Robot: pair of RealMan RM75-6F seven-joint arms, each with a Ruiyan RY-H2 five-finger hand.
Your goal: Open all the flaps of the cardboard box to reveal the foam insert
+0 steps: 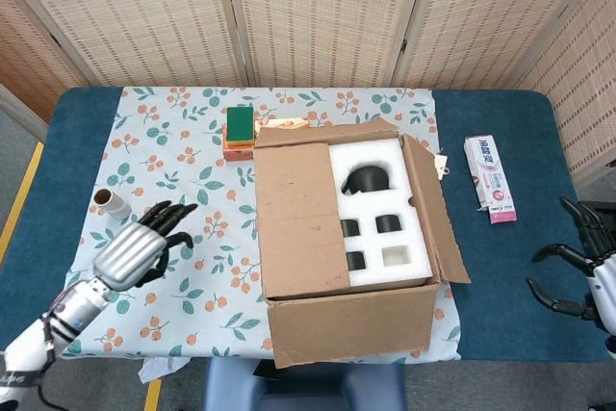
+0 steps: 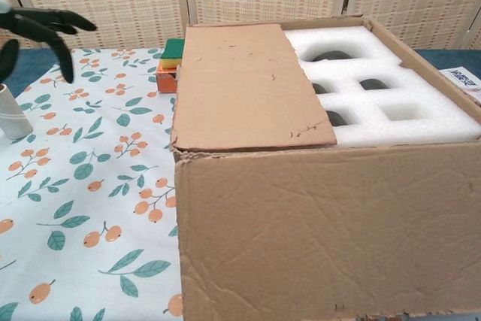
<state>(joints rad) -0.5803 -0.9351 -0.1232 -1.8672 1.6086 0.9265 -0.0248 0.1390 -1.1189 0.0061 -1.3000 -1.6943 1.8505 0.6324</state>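
While the cardboard box [image 1: 351, 247] sits at the near edge of the table [image 1: 500, 320], its left flap [image 1: 300, 218] lies flat over half of the white foam insert [image 1: 380, 214]; the right flap [image 1: 435, 209] stands tilted outward. Your left hand [image 1: 140, 245] hovers above the floral tablecloth [image 1: 173, 180], well apart from the box, fingers spread and holding nothing. Your right hand [image 1: 589, 271] is at the table's right edge, fingers apart, empty. A toothpaste box [image 1: 489, 178] lies near it.
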